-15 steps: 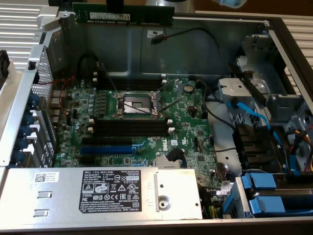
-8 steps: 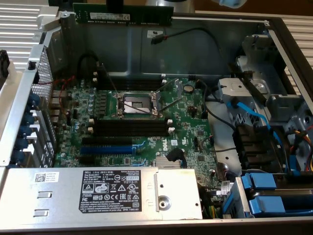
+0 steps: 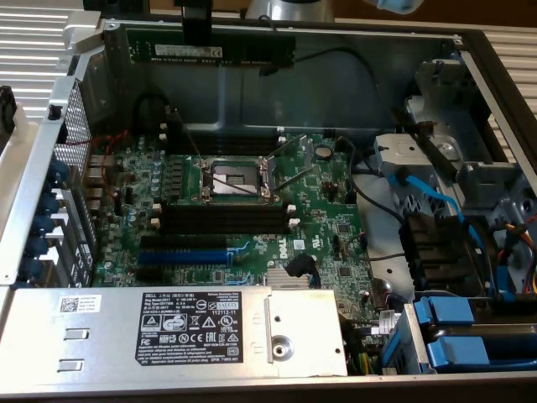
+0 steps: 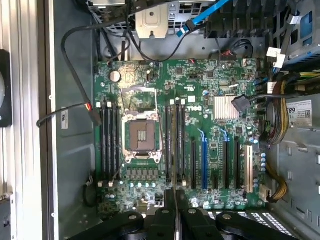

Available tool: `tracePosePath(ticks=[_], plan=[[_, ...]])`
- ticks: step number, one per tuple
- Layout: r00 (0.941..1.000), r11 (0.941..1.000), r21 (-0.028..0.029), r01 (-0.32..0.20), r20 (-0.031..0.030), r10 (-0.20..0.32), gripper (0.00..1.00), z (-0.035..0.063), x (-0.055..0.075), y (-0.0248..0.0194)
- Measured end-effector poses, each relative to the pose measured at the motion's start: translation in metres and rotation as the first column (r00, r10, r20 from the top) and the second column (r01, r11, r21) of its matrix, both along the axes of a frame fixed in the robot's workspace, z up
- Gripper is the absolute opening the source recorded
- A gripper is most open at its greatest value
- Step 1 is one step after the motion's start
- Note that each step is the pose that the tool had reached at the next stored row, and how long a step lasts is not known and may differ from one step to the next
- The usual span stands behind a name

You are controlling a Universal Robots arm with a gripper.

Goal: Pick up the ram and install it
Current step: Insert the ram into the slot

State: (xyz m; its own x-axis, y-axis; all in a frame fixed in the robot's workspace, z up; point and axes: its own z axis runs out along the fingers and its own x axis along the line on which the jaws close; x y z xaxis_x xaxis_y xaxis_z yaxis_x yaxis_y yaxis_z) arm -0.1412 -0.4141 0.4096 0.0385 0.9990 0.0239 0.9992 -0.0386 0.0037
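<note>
The ram — judged light, stiff, fragile — is held clamped near mid-length between the gripper's fingers.

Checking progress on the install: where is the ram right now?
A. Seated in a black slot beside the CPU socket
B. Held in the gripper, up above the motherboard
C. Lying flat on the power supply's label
B: the gripper is clamped on the ram, which hangs level and lifted clear of the motherboard and its slots.
</note>
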Motion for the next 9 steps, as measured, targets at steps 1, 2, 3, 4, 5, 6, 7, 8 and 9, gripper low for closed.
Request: tracePosePath(ticks=[1,2,3,4,5,6,7,8,9], plan=[[1.0,1.0,0.0003,0.0,0.0002,0.0,0.12,-0.0021,0.0,-0.0016],[1.0,1.0,0.0003,0.0,0.0002,0.0,0.12,-0.0039,0.002,-0.0024],[1.0,1.0,0.0,0.0,-0.0001,0.0,0.12,-0.0055,0.004,-0.0026],[1.0,1.0,0.0002,0.0,0.0001,0.0,0.12,-0.0074,0.007,-0.0027],[1.0,1.0,0.0002,0.0,0.0001,0.0,0.12,-0.0093,0.011,-0.0027],[1.0,1.0,0.0002,0.0,0.0001,0.0,0.12,-0.011,0.015,-0.0027],[1.0,1.0,0.0002,0.0,0.0,0.0,0.12,-0.0129,0.017,-0.003],[1.0,1.0,0.0002,0.0,0.0001,0.0,0.12,-0.0147,0.017,-0.0043],[1.0,1.0,0.0001,0.0,-0.0001,0.0,0.12,-0.0165,0.018,-0.0059]])
